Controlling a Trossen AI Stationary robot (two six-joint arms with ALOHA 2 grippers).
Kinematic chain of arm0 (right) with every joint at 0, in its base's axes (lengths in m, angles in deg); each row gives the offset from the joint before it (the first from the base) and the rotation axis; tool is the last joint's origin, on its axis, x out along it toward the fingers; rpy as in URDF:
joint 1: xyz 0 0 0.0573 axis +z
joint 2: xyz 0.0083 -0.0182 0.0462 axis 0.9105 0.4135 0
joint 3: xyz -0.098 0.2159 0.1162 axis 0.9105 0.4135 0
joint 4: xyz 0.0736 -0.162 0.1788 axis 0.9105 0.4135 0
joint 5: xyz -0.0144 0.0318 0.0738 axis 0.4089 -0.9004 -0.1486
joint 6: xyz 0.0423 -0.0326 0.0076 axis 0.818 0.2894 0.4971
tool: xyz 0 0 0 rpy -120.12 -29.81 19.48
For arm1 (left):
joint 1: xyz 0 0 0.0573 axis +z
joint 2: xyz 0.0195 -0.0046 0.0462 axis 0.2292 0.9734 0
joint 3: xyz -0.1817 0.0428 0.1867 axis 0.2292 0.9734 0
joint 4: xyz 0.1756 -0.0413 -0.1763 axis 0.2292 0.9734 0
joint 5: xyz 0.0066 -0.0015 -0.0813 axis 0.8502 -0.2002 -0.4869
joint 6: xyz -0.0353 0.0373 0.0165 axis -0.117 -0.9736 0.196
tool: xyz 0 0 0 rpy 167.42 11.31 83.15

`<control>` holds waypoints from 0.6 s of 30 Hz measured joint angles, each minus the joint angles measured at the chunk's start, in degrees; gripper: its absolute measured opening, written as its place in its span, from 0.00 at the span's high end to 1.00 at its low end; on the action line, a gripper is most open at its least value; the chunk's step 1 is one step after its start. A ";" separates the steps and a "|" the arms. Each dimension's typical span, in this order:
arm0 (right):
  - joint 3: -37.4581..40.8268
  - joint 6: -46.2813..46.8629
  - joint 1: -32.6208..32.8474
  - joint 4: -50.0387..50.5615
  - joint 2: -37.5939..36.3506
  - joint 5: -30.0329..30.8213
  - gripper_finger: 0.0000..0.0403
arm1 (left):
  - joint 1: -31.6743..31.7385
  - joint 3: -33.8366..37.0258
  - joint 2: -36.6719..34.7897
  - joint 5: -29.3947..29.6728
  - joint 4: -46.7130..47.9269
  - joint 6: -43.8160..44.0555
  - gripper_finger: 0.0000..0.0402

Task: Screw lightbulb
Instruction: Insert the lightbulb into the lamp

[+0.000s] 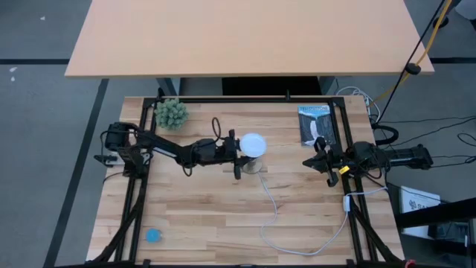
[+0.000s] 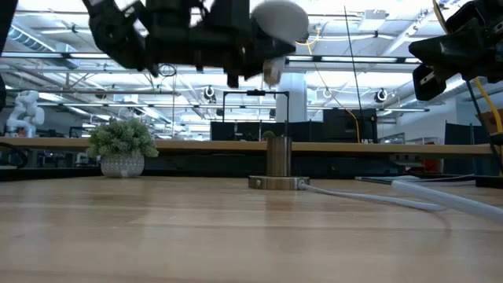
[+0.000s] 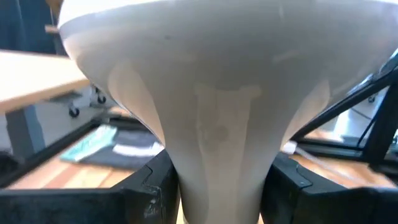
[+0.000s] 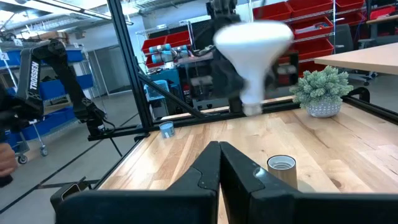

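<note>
The white lightbulb (image 1: 253,144) is held in the air near the table's middle by my left gripper (image 1: 239,154), which reaches in from the left and is shut on it. The dome is up (image 2: 280,17) and the screw base points down (image 4: 251,108). The small metal socket (image 2: 277,159) stands upright on its round base on the table, below the bulb and apart from it. Its white cord (image 1: 277,212) trails toward the near right. My right gripper (image 1: 318,161) hovers shut and empty at the table's right, pointing toward the socket (image 4: 281,165). My left gripper pinches the bulb's pale neck (image 3: 217,168), just below the dome, between its two fingers (image 3: 152,186). The fingers come level from the table's left, one on each side of the neck. The bulb stands upright in the hold, dome up, lifted clear above the socket.
A small potted plant (image 1: 171,113) stands at the far left. A dark booklet (image 1: 314,123) lies at the far right. A small blue object (image 1: 153,236) lies at the near left. Black frame rails (image 1: 349,126) run along the table's sides.
</note>
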 joint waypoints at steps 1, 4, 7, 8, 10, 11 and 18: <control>0.01 0.00 -0.01 0.00 0.00 0.00 1.00 | 0.53 0.00 1.12 -0.19 -0.65 0.84 0.60; 0.02 0.00 0.00 -0.01 -0.01 0.00 1.00 | 1.87 0.02 3.77 -2.49 -4.14 3.67 0.60; 0.01 0.00 -0.01 -0.02 0.00 0.00 1.00 | 2.08 0.02 4.88 -4.20 -8.10 4.99 0.60; -0.01 0.00 0.00 -0.02 -0.01 0.00 1.00 | 2.01 0.01 5.04 -4.34 -8.13 5.07 0.60; 0.00 0.00 0.00 -0.02 0.02 0.00 1.00 | 1.70 0.02 5.13 -4.36 -6.98 5.13 0.60; -0.01 0.00 0.01 -0.02 -0.01 0.00 1.00 | 1.49 0.02 5.17 -4.36 -6.87 5.15 0.60; 0.00 3.73 0.01 -0.45 0.03 0.44 1.00 | 0.38 0.02 5.15 -1.49 -7.13 5.08 0.60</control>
